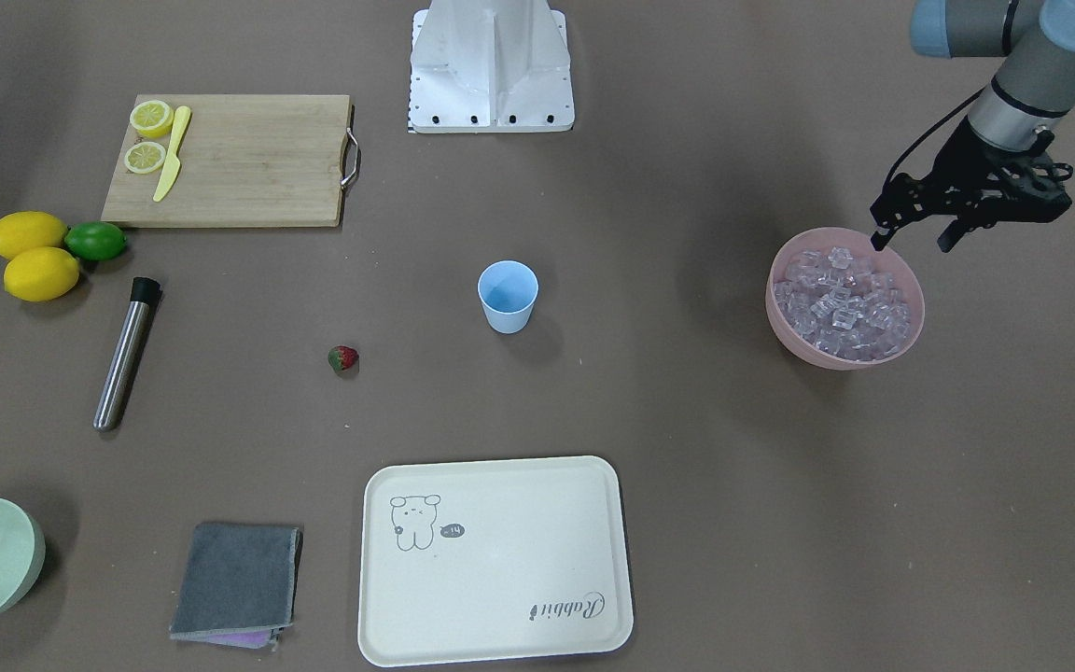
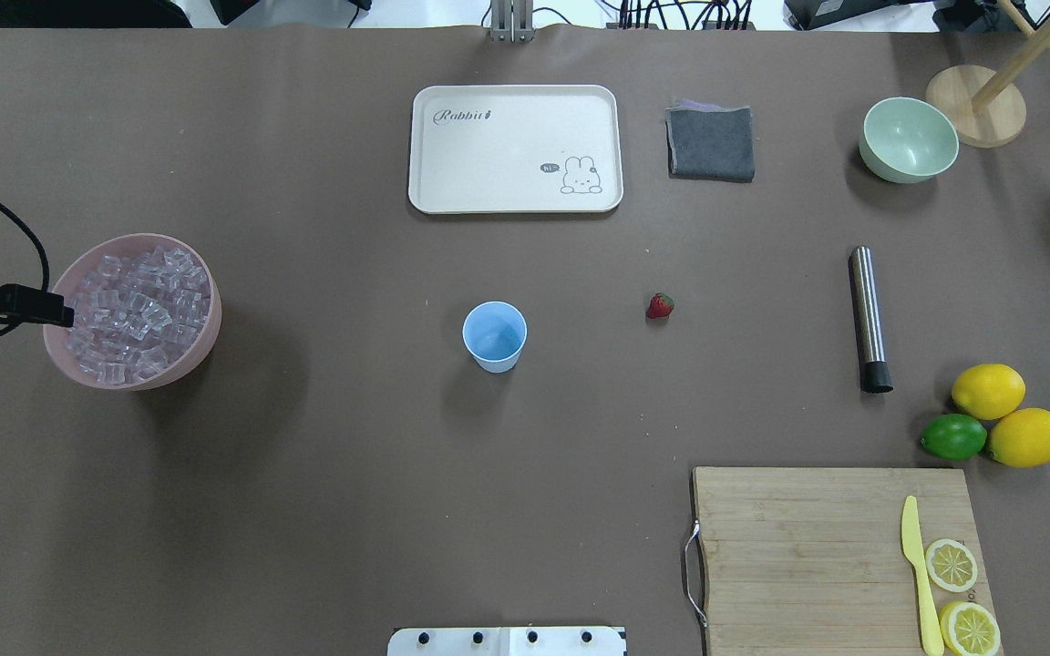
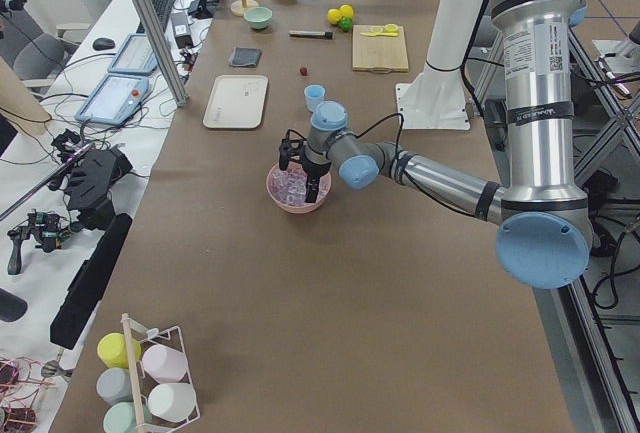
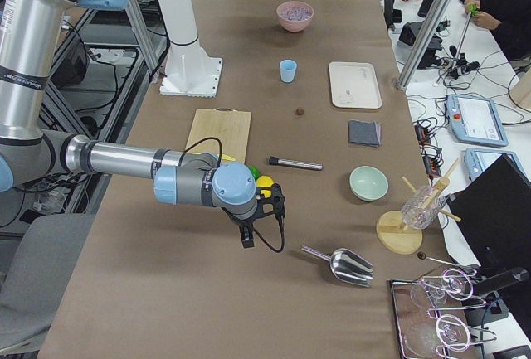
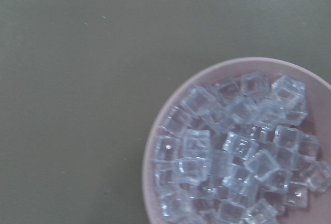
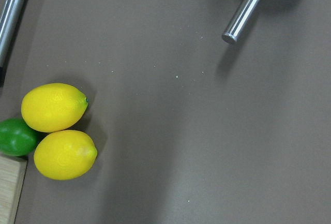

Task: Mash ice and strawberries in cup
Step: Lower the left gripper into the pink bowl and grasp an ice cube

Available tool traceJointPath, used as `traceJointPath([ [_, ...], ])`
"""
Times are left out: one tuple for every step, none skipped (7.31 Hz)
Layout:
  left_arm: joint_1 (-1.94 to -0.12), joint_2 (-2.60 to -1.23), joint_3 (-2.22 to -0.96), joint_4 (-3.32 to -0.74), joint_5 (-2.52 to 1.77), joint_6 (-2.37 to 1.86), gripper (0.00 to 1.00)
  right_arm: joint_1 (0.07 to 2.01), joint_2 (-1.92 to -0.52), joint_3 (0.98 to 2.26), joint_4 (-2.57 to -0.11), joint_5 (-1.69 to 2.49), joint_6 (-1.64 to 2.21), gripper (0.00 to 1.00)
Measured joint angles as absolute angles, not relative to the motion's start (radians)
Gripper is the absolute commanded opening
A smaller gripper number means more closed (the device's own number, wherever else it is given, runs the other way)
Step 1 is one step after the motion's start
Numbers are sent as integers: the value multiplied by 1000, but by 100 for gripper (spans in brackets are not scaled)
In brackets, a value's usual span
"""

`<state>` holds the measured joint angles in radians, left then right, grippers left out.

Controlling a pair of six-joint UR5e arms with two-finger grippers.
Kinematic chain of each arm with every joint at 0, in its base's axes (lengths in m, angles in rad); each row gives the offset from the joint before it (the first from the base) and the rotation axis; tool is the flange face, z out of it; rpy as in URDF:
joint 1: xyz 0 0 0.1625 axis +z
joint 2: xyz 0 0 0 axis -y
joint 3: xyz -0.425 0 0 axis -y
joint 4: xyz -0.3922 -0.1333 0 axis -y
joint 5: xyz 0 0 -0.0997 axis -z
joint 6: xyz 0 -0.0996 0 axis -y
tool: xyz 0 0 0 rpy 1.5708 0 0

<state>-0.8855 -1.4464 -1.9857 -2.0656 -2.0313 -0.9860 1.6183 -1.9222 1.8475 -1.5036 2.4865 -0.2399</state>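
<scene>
Overhead view, L to R: left claw [image 1: 913, 241] hangs over the outer rim of the pink bowl [image 2: 204, 335], jaws spread, gripping nothing. The bowl is heaped w/ ice [image 2: 138, 310]. The left wrist cam shows the same cubes close up.

Mid-bench: the light blue cup [image 2: 494, 357] stands upright, bare blue inside, well apart from the bowl. The cream tray [image 2: 452, 182] lies beyond it, carrying only its rabbit print. The strawberry [image 2: 660, 306] lies on the bench R of the cup, apart from it.

Further R: folded grey cloth [image 2: 712, 143], steel muddler [image 2: 869, 319] lying flat, pale green bowl [image 2: 908, 137] bare inside. Then 2 lemons [image 2: 988, 390] touching a lime [image 2: 953, 436], and a cutting board [image 2: 808, 547] w/ yellow knife [image 2: 917, 574] and lemon halves [image 2: 952, 565].

Only the right-side view shows the right claw [image 4: 246, 241], hanging near the lemons; it's open. It also shows a metal scoop [image 4: 344, 266]; the right wrist cam catches just its handle.
</scene>
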Motion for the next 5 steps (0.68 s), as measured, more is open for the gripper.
traceJointPath([
  [-846,-1453,-1989,-2065,-2002,-1017,88,1618,-1923,1846,-1504,2487,-241,100],
  [-808,-1462,-1989,-2065,-1984,-1027,82,1618,-1923,1844,-1504,2488,-242,100],
  [-775,-1471,-1989,-2066,-1971,-1022,77,1618,-1922,1843,-1503,2488,-242,100],
  [-754,-1477,-1988,-2066,-1960,-1007,72,1618,-1922,1843,-1504,2488,-242,100],
  [-743,-1478,-1986,-2066,-1949,-998,69,1618,-1922,1842,-1504,2488,-242,100],
])
